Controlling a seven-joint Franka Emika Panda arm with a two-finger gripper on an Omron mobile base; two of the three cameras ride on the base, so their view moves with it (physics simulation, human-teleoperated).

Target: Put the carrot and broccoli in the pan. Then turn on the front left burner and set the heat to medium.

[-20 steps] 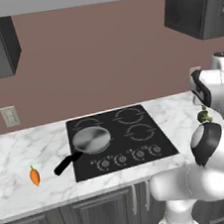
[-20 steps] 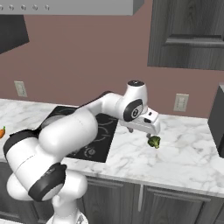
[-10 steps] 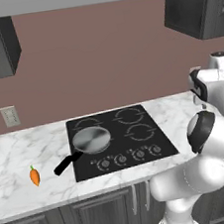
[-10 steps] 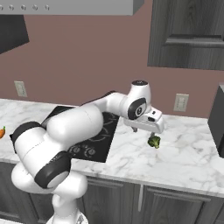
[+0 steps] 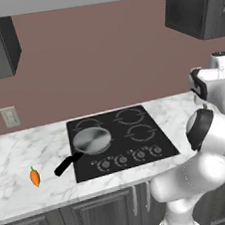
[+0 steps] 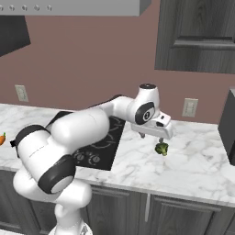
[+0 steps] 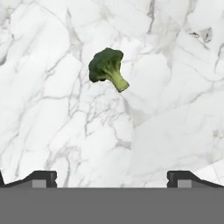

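The gripper (image 6: pixel 155 137) hung above the marble counter (image 7: pixel 52 113) with its jaws wide open and empty. The broccoli (image 7: pixel 107 67) lay just ahead of the 2 fingertips (image 7: pixel 40 178) — apart, near the midline, stalk pointing to the lower right in the hand view.

counter (image 5: pixel 19 152): white marble | on it: carrot (image 5: pixel 35 177), broccoli (image 6: pixel 161 148), cooktop (image 5: pixel 137 131)

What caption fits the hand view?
Open claw poised above the broccoli lying on the marble counter.
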